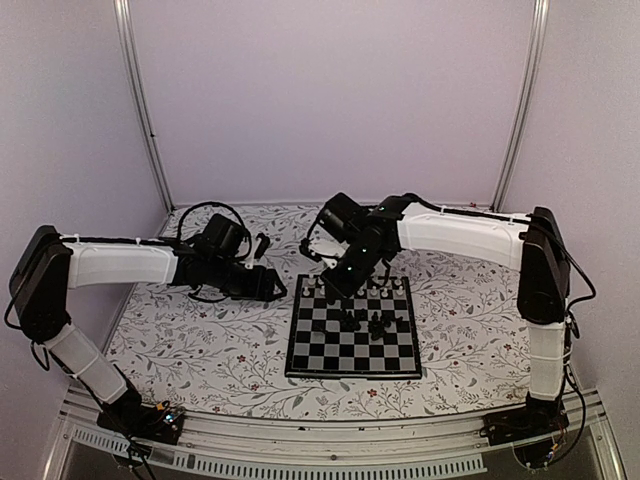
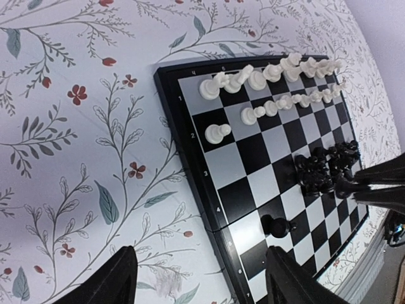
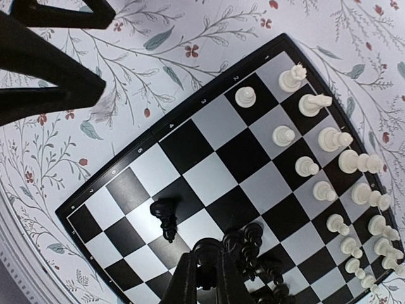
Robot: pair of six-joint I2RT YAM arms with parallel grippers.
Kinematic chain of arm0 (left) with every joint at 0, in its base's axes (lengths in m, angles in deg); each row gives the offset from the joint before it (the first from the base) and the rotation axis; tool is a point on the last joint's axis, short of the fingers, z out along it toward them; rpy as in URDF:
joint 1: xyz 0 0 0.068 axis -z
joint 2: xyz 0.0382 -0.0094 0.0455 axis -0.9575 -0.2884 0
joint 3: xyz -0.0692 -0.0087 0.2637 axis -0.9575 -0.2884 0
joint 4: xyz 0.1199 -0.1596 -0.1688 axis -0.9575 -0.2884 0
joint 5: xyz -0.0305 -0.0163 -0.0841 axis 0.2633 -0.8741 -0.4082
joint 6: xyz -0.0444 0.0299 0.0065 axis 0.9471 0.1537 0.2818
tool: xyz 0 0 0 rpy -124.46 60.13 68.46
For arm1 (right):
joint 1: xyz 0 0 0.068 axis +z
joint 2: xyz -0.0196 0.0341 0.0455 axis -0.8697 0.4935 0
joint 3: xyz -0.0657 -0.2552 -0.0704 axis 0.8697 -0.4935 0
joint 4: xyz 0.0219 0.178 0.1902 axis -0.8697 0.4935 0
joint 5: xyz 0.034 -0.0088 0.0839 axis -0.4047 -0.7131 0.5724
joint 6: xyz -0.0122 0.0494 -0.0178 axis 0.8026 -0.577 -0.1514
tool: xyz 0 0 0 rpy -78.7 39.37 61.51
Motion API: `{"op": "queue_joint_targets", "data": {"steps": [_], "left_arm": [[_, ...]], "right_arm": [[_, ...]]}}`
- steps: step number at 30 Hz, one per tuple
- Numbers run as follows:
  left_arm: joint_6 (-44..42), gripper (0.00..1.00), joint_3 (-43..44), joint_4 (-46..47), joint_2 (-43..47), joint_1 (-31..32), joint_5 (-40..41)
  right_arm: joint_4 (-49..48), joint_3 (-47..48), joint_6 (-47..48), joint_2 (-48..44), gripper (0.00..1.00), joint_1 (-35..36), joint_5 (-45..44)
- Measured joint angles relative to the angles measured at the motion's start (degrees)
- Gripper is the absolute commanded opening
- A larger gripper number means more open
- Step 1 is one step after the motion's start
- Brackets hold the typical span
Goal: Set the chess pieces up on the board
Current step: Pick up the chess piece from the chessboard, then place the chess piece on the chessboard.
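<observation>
Black right claw (image 3: 205, 256) is sitting clamped together at mid-board, seemingly pinching one tiny black chess piece (image 2: 342, 187) at the rim of the unsorted black cluster (image 3: 253, 244), probably to single it out from its neighbours. Small black-and-silver checked chessboard (image 3: 209, 171) is lying flat on the floral-patterned surface (image 2: 76, 158). Tiny white chess pieces (image 3: 329, 139) are standing ranked in two rows along the board's far edge, home already. One lone black piece (image 3: 166, 212) is resting near the board's left rim. Black left claw (image 2: 205, 285) is hanging spread apart just off that rim, out of the way.
</observation>
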Motion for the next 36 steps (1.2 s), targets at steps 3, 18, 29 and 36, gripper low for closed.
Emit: {"op": "queue_joint_targets", "data": {"steps": [3, 18, 29, 36], "left_arm": [[-0.2, 0.71, 0.2, -0.2, 0.0, -0.1, 0.1], [-1.0, 0.72, 6.4, -4.4, 0.0, -0.5, 1.4], [-1.8, 0.72, 5.7, -4.8, 0.3, -0.5, 3.0], [-2.6, 0.72, 4.2, -4.7, 0.3, -0.5, 2.9]], "right_arm": [[0.0, -2.1, 0.0, -4.1, 0.02, 0.0, -0.5], [-1.1, -30.7, -2.3, -26.8, 0.02, 0.0, -2.2], [-5.3, -45.5, -3.9, -37.9, 0.02, 0.9, -3.8], [-6.3, -45.4, -4.9, -37.0, 0.01, 5.7, -6.8]]}}
